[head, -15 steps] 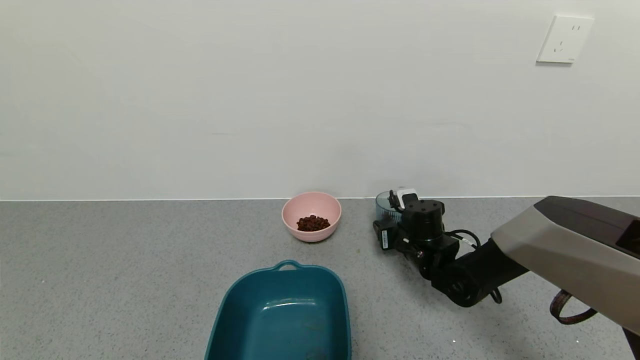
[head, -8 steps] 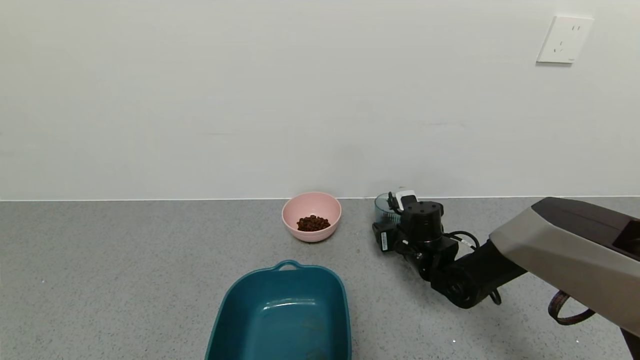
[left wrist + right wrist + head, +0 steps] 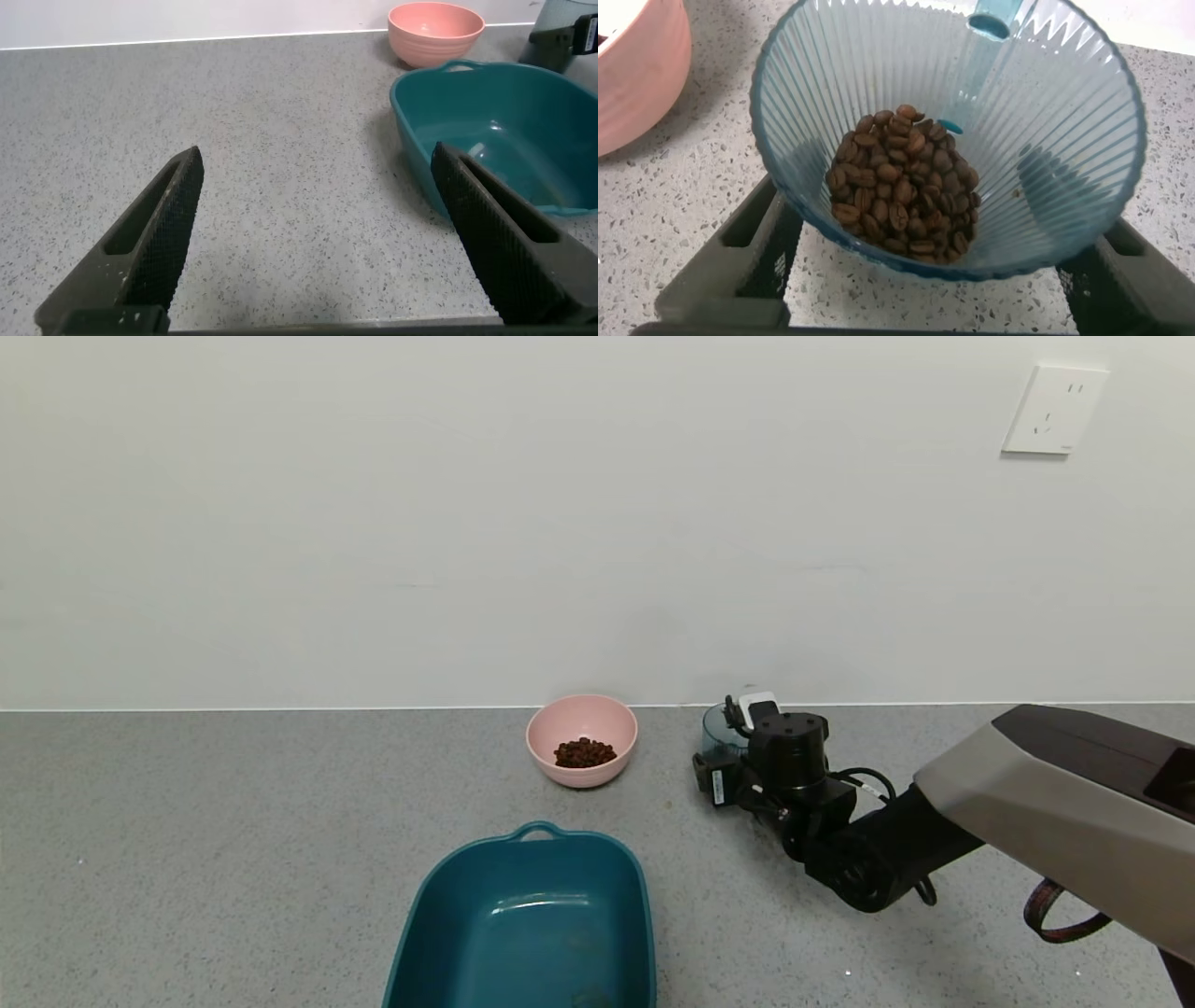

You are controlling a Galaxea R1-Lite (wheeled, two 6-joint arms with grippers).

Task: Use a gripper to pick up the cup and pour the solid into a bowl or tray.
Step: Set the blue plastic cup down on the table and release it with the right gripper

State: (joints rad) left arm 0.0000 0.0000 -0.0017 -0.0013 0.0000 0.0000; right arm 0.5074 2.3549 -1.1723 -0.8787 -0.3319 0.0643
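Note:
The ribbed blue-grey cup (image 3: 717,730) stands near the wall, right of the pink bowl (image 3: 582,737). In the right wrist view the cup (image 3: 1046,121) holds a small heap of brown beans (image 3: 906,187). My right gripper (image 3: 733,758) is at the cup and open. Its fingers (image 3: 761,247) stand on either side of the cup's lower part, with bare table between the cup and the gripper base. The pink bowl also holds a small pile of brown beans (image 3: 584,752). My left gripper (image 3: 318,154) is open and empty, well above the table, out of the head view.
A dark teal tray (image 3: 532,915) with handles sits at the front, in front of the pink bowl, and seems empty. It also shows in the left wrist view (image 3: 486,121). The wall runs just behind the cup and the bowl. A wall socket (image 3: 1055,409) is high on the right.
My right gripper has stayed in place around the cup. The cup, bowl and tray have not moved.

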